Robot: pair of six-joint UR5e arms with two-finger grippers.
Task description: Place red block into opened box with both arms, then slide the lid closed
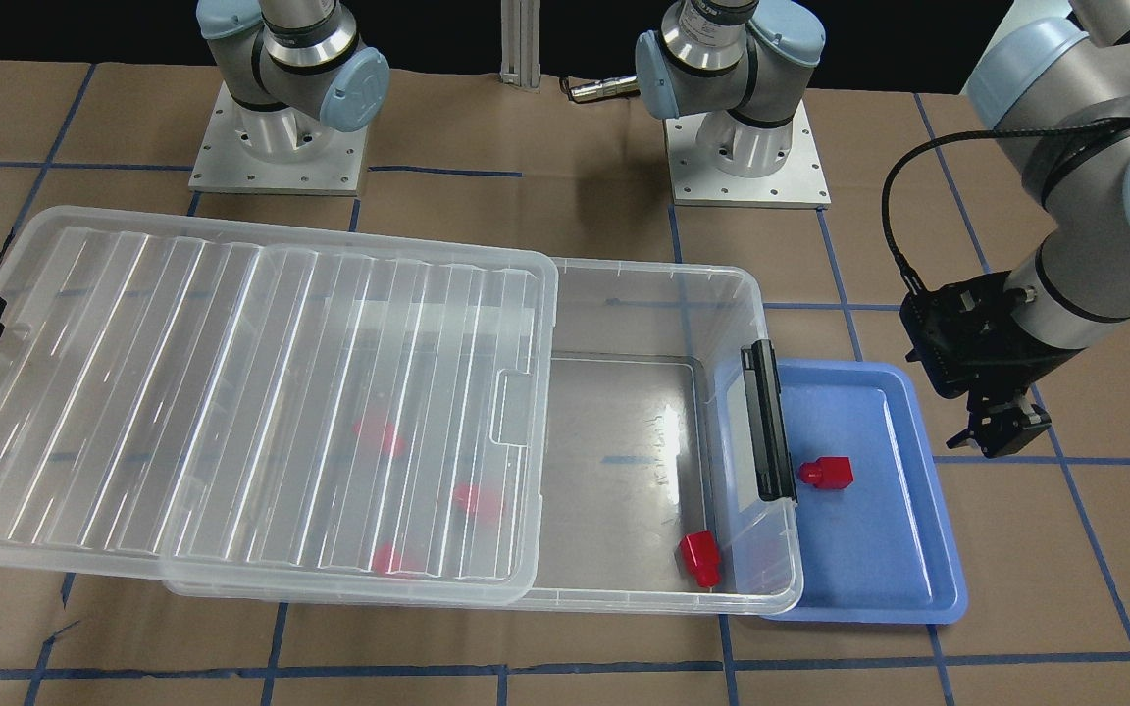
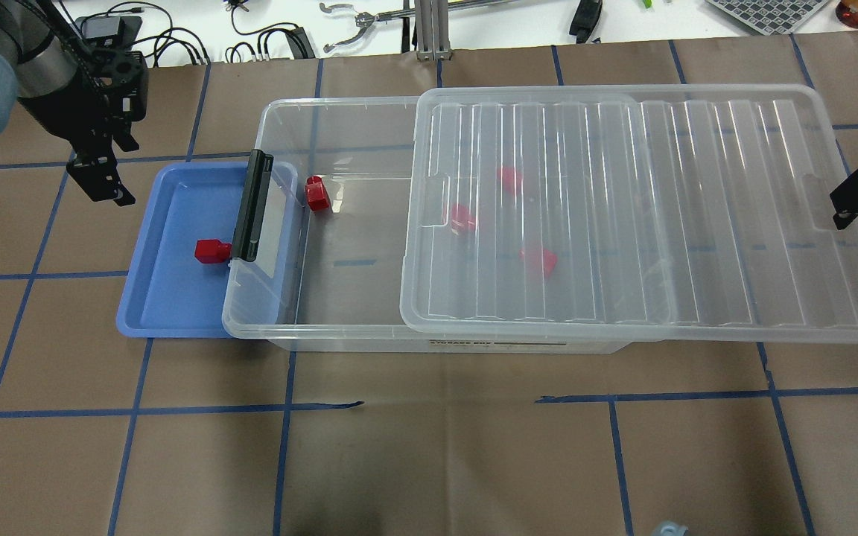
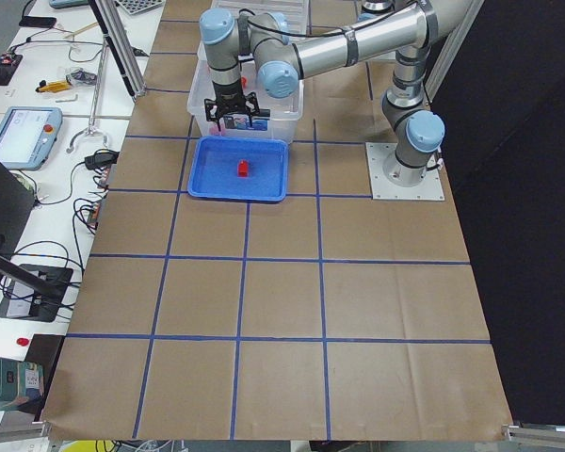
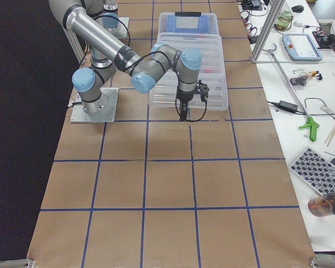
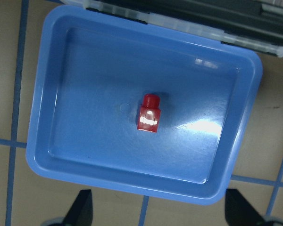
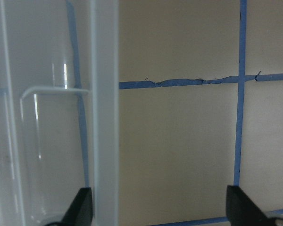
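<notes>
One red block point(image 5: 148, 114) lies on its side in the blue tray point(image 5: 85, 70), also seen as the red block point(image 2: 211, 251). My left gripper point(image 2: 101, 179) hangs open above the tray's outer edge, apart from the block, its fingertips point(image 5: 82, 207) spread wide. The clear box point(image 2: 339, 104) has its black bar point(image 2: 254, 205) over the tray's rim. Another red block point(image 2: 316, 193) lies in the uncovered part, and three more show blurred under the lid point(image 2: 645, 216). The lid is slid toward my right and overhangs the box. My right gripper point(image 2: 857, 197) is open at the lid's far short end point(image 6: 104, 117).
Brown paper with blue tape lines covers the table point(image 2: 429, 447). Both arm bases point(image 1: 746, 147) stand bolted behind the box. Cables and tools lie on the white bench point(image 2: 287, 30) past the table's far edge.
</notes>
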